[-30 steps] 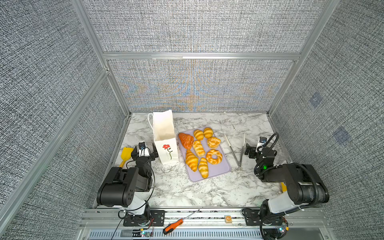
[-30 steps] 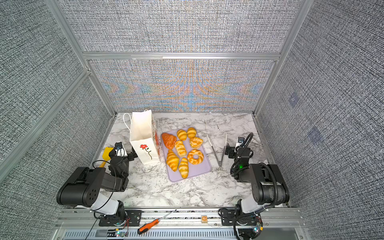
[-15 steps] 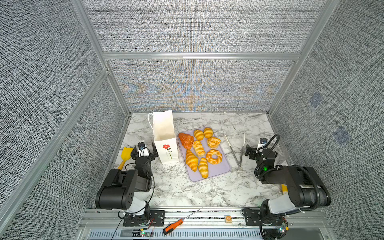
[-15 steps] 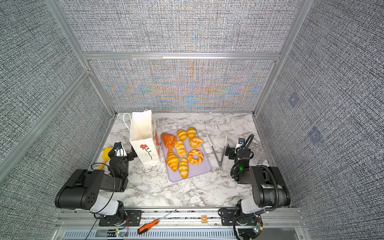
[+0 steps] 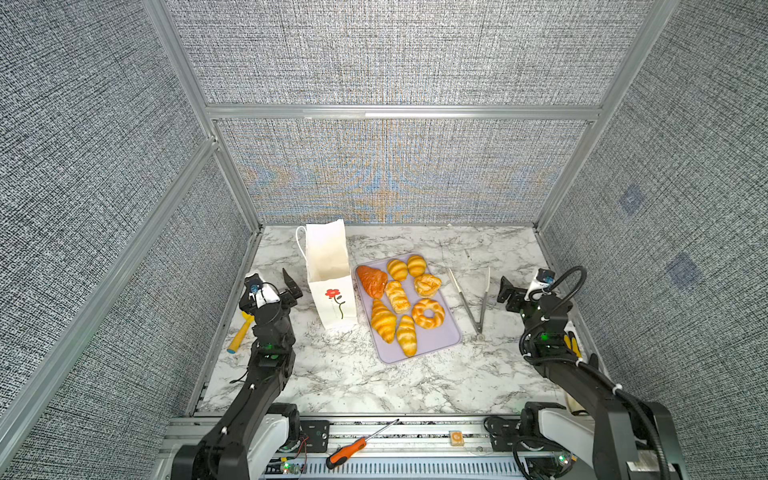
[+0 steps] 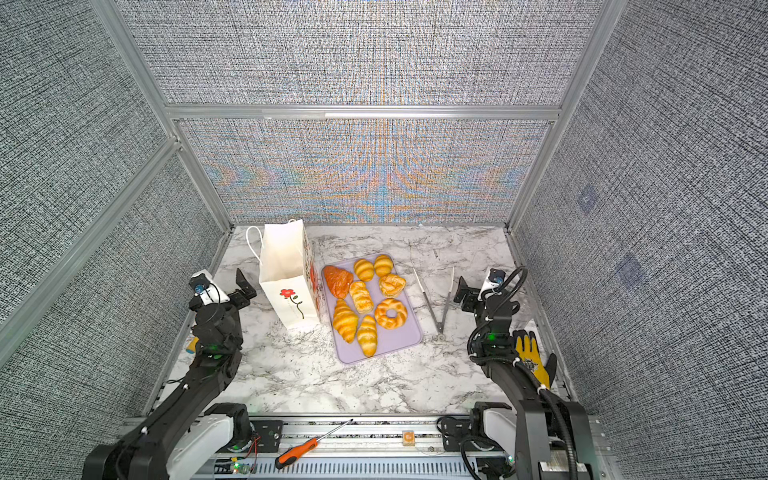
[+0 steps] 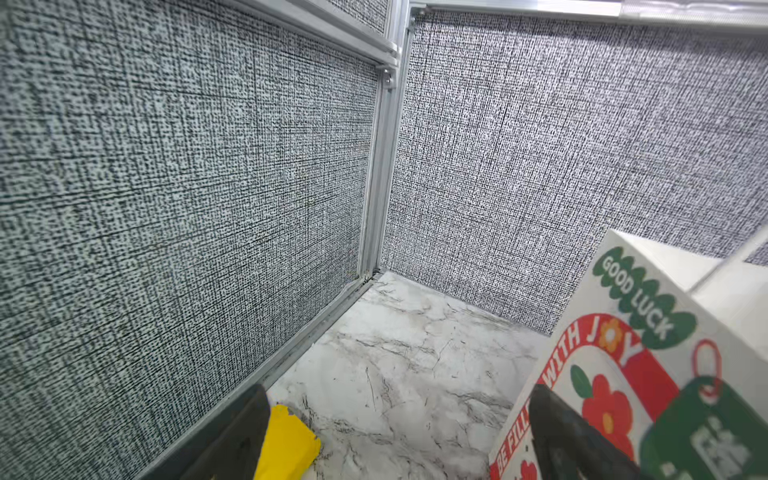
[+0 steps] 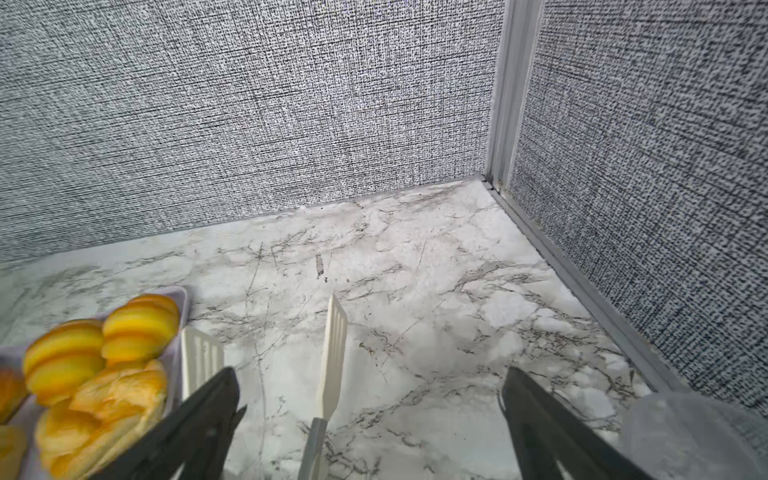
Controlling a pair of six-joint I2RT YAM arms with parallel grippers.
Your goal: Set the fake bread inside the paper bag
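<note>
Several glossy golden pieces of fake bread (image 5: pixel 398 296) (image 6: pixel 360 296) and one reddish-brown croissant (image 5: pixel 372 281) (image 6: pixel 338 281) lie on a lavender tray (image 5: pixel 440 345) (image 6: pixel 400 345) in both top views. The paper bag (image 5: pixel 331 286) (image 6: pixel 286 277) stands upright and open-topped just left of the tray. My left gripper (image 5: pixel 274 291) (image 7: pixel 399 395) hovers open beside the bag's left side (image 7: pixel 623 365), nothing between its fingers. My right gripper (image 5: pixel 519 293) (image 8: pixel 370 374) is open and empty, right of the tray, with bread (image 8: pixel 95 374) off to one side of it.
Metal tongs (image 5: pixel 473 301) (image 8: pixel 332 353) lie between the tray and my right gripper. A yellow spatula (image 5: pixel 240 334) (image 7: pixel 286 444) lies by the left wall. A yellow glove (image 6: pixel 530 355) and a clear cup (image 8: pixel 690 436) sit by the right wall. An orange screwdriver (image 5: pixel 349 451) rests on the front rail.
Both arms have swung their elbows back toward the front rail and raised their grippers; the grippers stay open over nearly the same spots. Bread, bag and tongs have not moved.
</note>
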